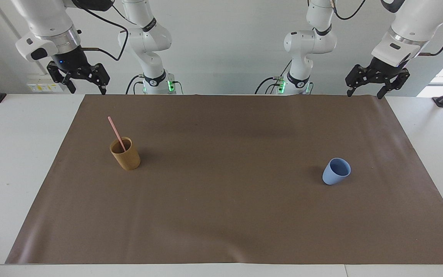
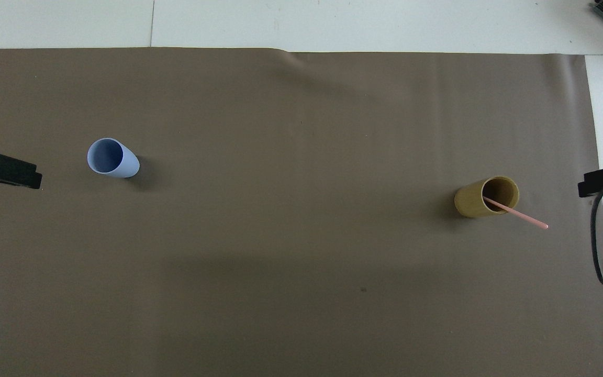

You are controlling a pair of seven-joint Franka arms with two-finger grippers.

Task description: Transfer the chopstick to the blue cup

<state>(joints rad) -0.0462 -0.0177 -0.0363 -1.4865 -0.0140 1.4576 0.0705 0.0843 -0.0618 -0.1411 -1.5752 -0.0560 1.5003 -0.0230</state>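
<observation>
Chopstick (image 1: 116, 133) first: you find it standing in the tan cup (image 1: 125, 154) at the right arm's end of the brown mat (image 1: 229, 215), low on the table under and out from your right gripper (image 1: 85, 80). That gripper hangs high above the mat's edge by its own base, fingers spread and holding nothing. Your left gripper (image 1: 365, 85) waits above the mat's other corner, also spread and empty, and the stick is well apart from it, across the whole mat. So the right arm is plainly the nearer one for the pick.

The stick's long axis is what your approach turns on. Its lower end sits inside the tan cup and its upper half leans out over the rim, tipping toward the robots and toward the right arm's edge of the mat. From your right gripper the free end points roughly back at you. How steep the lean is you cannot fix well from these views; it looks nearer upright than flat.

The stick is thin, straight and pale pink, about half of it clear above the rim.

The blue cup (image 1: 336, 171) stands upright and empty below your left gripper, out on the mat.
</observation>
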